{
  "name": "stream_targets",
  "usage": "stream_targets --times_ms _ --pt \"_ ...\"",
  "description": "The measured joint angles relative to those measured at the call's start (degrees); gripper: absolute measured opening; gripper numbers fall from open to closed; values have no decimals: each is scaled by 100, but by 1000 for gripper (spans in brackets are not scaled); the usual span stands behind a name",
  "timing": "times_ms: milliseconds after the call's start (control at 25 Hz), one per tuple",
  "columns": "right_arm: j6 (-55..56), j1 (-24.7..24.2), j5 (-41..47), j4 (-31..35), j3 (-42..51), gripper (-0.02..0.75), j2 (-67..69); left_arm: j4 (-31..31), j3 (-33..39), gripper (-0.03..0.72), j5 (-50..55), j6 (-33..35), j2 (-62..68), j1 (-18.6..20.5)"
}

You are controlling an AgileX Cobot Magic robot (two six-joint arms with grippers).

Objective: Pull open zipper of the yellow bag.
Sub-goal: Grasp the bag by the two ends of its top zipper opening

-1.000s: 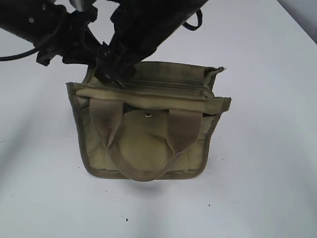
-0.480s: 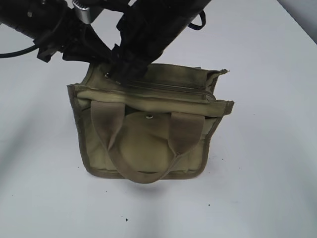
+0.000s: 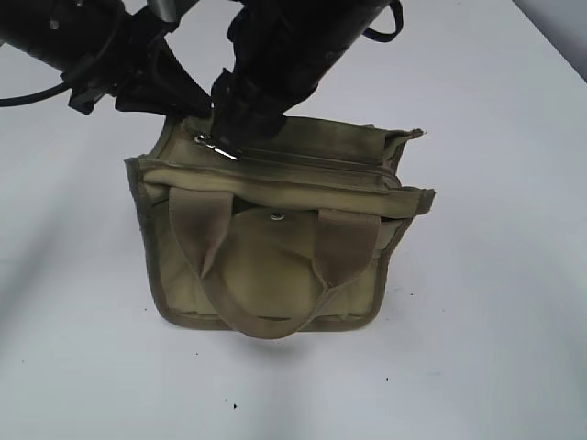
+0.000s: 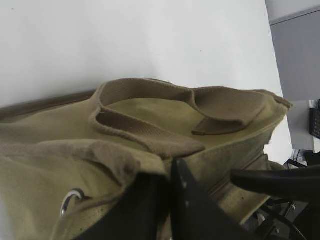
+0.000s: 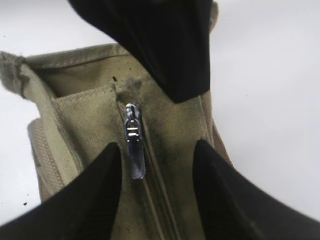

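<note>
Right wrist view: right gripper [image 5: 152,165] lining up on the pull tab [image 5: 135,147], jaws part open either side of it, nothing gripped

yellow bag [image 3: 275,238] sits mid counter [image 3: 495,348], zipper [image 3: 303,163] closed along its top, tab at the left end. Left gripper [image 4: 165,200] jaws shut on the bag's left end fabric, bracing. Next: close on tab, pull right
</note>
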Motion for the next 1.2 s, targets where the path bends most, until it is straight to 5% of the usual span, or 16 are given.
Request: stream_targets --times_ms 360,920,1200 --pt "380 0 220 0 225 370 -69 -10 -11 31 106 0 0 0" --pt "213 0 -664 287 555 360 106 -12 -17 31 156 0 0 0" --pt "188 10 -606 276 550 127 210 -49 -17 31 203 0 4 0"
